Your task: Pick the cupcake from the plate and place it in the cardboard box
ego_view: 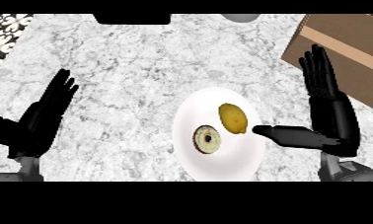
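Grey-white marbled counter [138, 75] fills nearly the whole head view, mottled w/ darker veins; at top edge a black rounded shape [131, 18] cuts in, and just right of it a grey rounded shape [241, 17], both only partly seen so can't tell what they are; top-left corner shows a strip of black-and-white patterned tile [13, 28]. Cardboard box [336, 53] sits at upper right, tilted to the frame, brown w/ a lighter band across it; runs off the right edge.

White plate [218, 166] lies centre-right on counter, looks taller than wide; on it a yellow lemon [233, 118] toward the upper right, and the cupcake [207, 139] just below-left of it, seen from above as a pale ring w/ dark centre; the two are near, not touching.

Right hand [331, 117] stands at plate's right side, fingers straight and pointing up over the box's lower corner, thumb stretched sideways w/ tip over the plate's rim beside the lemon; holds nothing. Left hand [44, 112] rests at left edge, fingers straight up, flat and empty, well apart from plate.
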`<state>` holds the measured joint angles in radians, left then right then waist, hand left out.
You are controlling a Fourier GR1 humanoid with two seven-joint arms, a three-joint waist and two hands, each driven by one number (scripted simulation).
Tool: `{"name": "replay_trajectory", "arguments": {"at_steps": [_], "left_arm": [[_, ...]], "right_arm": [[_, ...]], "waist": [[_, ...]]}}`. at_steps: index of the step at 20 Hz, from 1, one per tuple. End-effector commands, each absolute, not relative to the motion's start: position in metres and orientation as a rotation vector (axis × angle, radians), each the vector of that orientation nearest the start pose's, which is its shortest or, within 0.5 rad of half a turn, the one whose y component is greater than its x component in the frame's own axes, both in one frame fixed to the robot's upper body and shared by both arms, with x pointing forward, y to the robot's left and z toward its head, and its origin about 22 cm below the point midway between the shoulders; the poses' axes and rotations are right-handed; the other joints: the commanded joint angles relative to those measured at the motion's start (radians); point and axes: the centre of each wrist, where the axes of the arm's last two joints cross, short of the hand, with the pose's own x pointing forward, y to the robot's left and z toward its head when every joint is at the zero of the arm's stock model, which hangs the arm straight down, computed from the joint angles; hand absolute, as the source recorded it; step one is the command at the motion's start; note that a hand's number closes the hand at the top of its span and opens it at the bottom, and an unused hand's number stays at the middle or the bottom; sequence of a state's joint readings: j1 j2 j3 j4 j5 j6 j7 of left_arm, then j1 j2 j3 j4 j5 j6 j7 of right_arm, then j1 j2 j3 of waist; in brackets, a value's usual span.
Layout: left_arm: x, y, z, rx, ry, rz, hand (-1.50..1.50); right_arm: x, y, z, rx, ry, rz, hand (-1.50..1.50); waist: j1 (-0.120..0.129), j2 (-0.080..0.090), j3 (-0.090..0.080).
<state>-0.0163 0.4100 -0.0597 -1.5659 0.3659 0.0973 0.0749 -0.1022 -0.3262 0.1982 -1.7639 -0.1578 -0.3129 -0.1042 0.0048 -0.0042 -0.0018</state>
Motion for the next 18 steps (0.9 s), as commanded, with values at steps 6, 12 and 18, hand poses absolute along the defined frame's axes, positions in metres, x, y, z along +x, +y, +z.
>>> {"name": "replay_trajectory", "arguments": {"at_steps": [6,12,18], "left_arm": [[0.242,0.318,0.046,0.053,-1.442,0.056,0.00],[0.250,0.318,0.052,0.064,-1.440,0.045,0.00],[0.254,0.311,0.054,0.052,-1.450,0.021,0.00]], "right_arm": [[0.200,-0.216,0.106,-0.185,-1.990,0.520,-1.50],[0.210,-0.230,0.131,-0.496,-1.626,0.987,-1.50],[0.200,-0.181,0.152,-0.554,-1.359,1.180,-1.50]], "waist": [[-0.010,-0.002,0.000],[0.000,0.000,-0.006],[0.014,0.002,-0.004]]}}
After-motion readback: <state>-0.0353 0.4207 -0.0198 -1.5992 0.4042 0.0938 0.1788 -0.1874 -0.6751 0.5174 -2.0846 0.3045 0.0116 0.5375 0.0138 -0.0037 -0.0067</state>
